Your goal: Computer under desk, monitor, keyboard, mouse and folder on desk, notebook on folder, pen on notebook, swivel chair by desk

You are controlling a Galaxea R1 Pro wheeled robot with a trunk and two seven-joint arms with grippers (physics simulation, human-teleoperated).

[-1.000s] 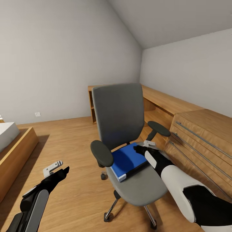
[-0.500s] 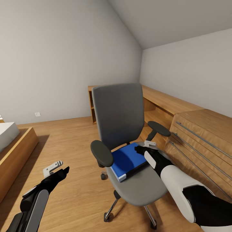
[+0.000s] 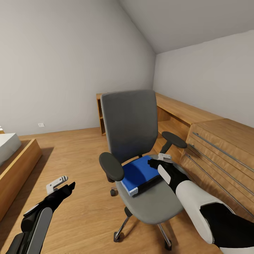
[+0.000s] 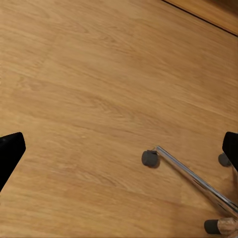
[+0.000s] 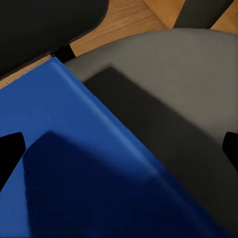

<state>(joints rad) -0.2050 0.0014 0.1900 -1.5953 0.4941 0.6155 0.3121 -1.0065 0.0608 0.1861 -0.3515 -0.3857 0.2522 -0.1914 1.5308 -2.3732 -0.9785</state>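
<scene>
At the far left of the head view a wooden bed frame (image 3: 16,173) with a white mattress is cut off by the picture's edge. Next comes the left gripper (image 3: 62,185), hanging over the plank floor (image 3: 81,208) with its dark fingers (image 4: 10,153) spread wide apart and holding nothing; in the left wrist view only their tips show at the edges, above wood grain, a chrome leg and small grey castors of the chair base (image 4: 191,181).

In the middle stands the swivel chair (image 3: 130,123): grey fabric back and seat, rounded black armrests, its base partly hidden under the seat. The folder (image 3: 139,174) lies flat on that seat, a smooth blue slab with a white spine end facing forward; any label on it is too small to read.

The right gripper (image 3: 155,163) sits at the folder's far right edge. Its fingers (image 5: 11,153) are spread open, just over the blue cover and the grey seat; whether they touch it cannot be told.

To the right runs a long wooden surface (image 3: 183,113) and a drawer unit (image 3: 218,151) with thin metal rails, cut off at the edge.
</scene>
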